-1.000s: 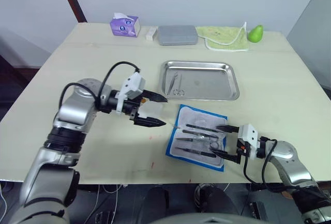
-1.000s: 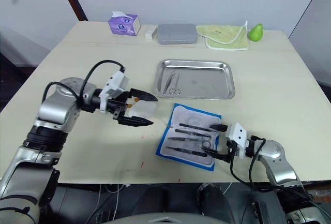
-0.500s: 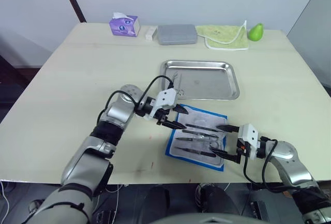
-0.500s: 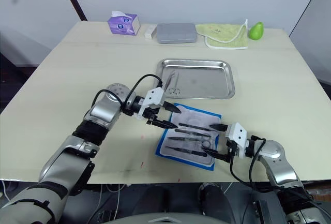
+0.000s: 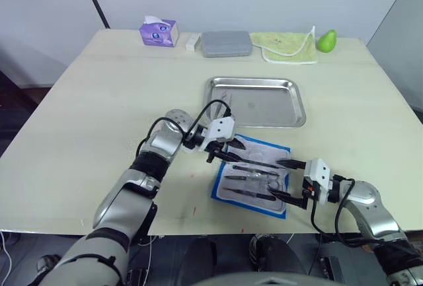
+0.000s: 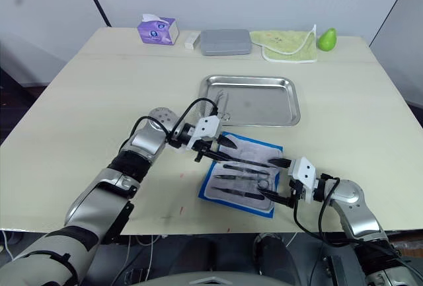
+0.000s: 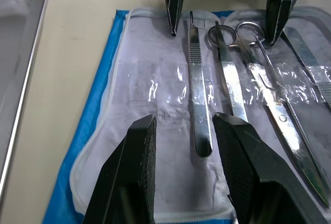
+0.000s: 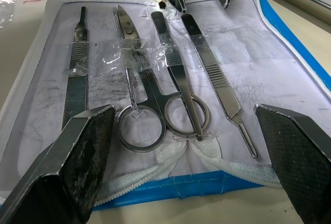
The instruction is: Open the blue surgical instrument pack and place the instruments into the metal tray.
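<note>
The pack [image 5: 252, 175] lies unfolded near the table's [image 5: 99, 101] front edge, right of centre, pale lining up and blue border showing round it. The instruments [image 8: 155, 79] sit in a row on the lining under clear strips: a flat-handled blade tool, scissors with ring handles, and further slim tools beside them.

Left gripper [image 5: 231, 154] is over the pack's far left corner, fingers parted. In the left wrist view its two black fingers [image 7: 137, 172] straddle the tip end of a flat handle [image 7: 199, 94], one finger on each side, not touching it. Nothing is held.

Right gripper [image 6: 279, 180] is at the pack's near right edge, spread wide. In the right wrist view its fingers [image 8: 77, 151] stand well apart outside the row, ring handles between them, holding nothing.

The two grippers face each other across the sheet, and the left one's fingertips show at the far end of the instruments in the right wrist view.

The tray [image 5: 294, 111] sits just behind the pack toward the table's centre, a little gap between them. Two thin instruments [image 5: 226, 106] lie in its left part.

Along the back edge stand a purple tissue box [image 5: 159, 32], a grey case [image 5: 227, 44], a green cloth [image 5: 285, 47] and a green pear [image 5: 325, 41]
</note>
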